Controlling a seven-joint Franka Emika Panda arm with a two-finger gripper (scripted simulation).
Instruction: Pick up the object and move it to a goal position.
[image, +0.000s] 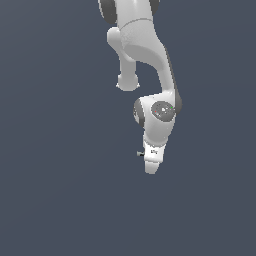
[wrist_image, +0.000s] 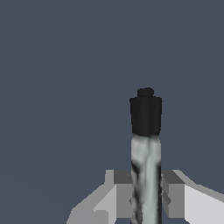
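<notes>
In the wrist view the object (wrist_image: 146, 144), a thin grey stick with a black rounded tip, stands lengthwise between my two fingers. My gripper (wrist_image: 146, 190) is shut on its grey shaft, one grey pad (wrist_image: 124, 192) pressed against each side, and the black tip reaches out past the fingertips. In the exterior view the gripper (image: 151, 166) points down below the white wrist. A tiny dark tip of the object (image: 140, 153) sticks out toward the exterior view's left. I cannot tell whether the stick touches the floor.
A plain dark blue-grey floor (image: 60, 200) fills both views. The white arm (image: 145, 55) comes down from the top of the exterior view. No goal marker shows.
</notes>
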